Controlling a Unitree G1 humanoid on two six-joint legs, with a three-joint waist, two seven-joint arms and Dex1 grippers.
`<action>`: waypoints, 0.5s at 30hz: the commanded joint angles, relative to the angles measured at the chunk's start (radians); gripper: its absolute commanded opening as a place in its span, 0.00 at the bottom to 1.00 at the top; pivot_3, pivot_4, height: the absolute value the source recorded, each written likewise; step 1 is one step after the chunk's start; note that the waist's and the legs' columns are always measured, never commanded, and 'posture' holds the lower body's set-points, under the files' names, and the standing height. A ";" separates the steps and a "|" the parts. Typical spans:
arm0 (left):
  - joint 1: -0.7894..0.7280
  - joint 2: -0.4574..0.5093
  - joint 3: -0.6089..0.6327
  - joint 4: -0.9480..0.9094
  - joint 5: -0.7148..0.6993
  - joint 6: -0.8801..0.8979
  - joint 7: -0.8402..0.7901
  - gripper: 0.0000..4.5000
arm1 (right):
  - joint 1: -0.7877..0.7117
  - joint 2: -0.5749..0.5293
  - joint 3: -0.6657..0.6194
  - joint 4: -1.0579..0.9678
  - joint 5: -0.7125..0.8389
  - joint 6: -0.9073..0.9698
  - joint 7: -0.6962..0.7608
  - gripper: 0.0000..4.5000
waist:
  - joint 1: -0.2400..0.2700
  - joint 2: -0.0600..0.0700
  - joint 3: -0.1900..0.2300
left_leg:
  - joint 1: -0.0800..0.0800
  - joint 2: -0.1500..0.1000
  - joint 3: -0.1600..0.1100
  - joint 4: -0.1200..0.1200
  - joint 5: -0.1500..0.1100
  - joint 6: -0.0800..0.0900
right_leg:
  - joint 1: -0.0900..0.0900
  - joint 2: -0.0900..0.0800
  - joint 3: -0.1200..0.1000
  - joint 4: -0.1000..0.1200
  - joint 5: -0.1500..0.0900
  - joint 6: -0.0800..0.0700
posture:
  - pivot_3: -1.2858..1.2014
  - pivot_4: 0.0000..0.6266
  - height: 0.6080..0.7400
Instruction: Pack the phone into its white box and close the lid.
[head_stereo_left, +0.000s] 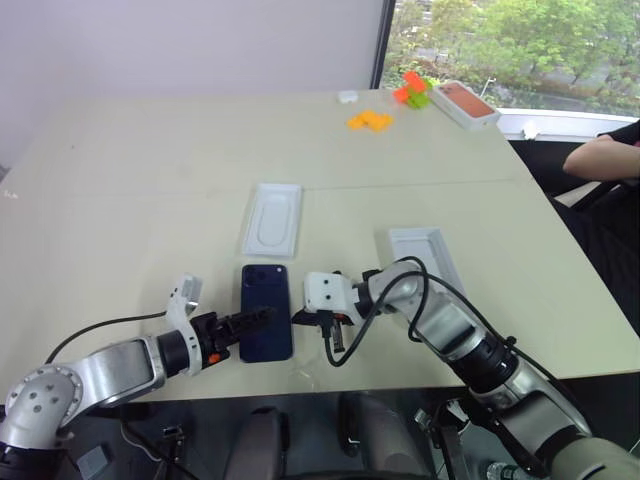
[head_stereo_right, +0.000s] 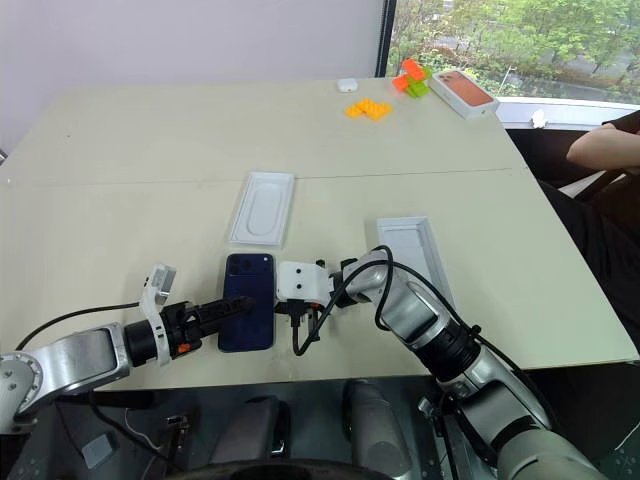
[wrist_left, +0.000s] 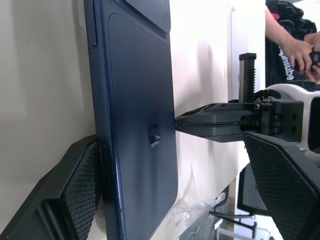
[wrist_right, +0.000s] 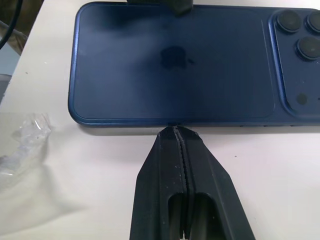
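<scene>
Pickup step: my left tool gapes astride the phone, right tool pinched empty against its right edge; next, clamp and lift.

phone camera cluster chopped off by the right wrist view's edge, person's arm past the desk's far right corner cut off, crumpled clear wrap only half in shot

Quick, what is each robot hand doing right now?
Left end effector: open, fingers either side of the flat dark navy-blue smartphone.
Right end effector: shut, empty, tips at the smartphone's edge.
</scene>
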 joint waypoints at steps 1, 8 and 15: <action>0.025 0.008 0.012 0.011 0.009 -0.006 0.004 0.99 | -0.005 -0.004 -0.018 -0.021 0.006 -0.019 -0.003 0.00 | 0.000 0.000 0.000 | 0.000 0.000 0.000 0.000 0.000 0.000 | 0.000 0.000 0.000 0.000 0.000 0.000 | 0.52 0.24 1.00; 0.052 0.003 0.037 0.007 0.017 -0.008 -0.042 0.69 | 0.000 -0.014 -0.021 -0.027 0.006 -0.018 -0.012 0.00 | -0.004 0.000 0.000 | -0.003 0.001 0.000 -0.001 0.000 0.000 | -0.003 0.001 0.000 0.000 0.000 0.000 | 0.52 0.24 1.00; 0.056 0.000 0.041 0.015 0.025 -0.009 -0.047 0.35 | 0.000 -0.018 -0.025 -0.034 0.007 -0.015 -0.015 0.00 | -0.001 0.000 0.001 | -0.006 0.001 0.001 -0.001 0.000 0.000 | -0.007 0.001 0.000 0.000 0.000 0.000 | 0.52 0.24 1.00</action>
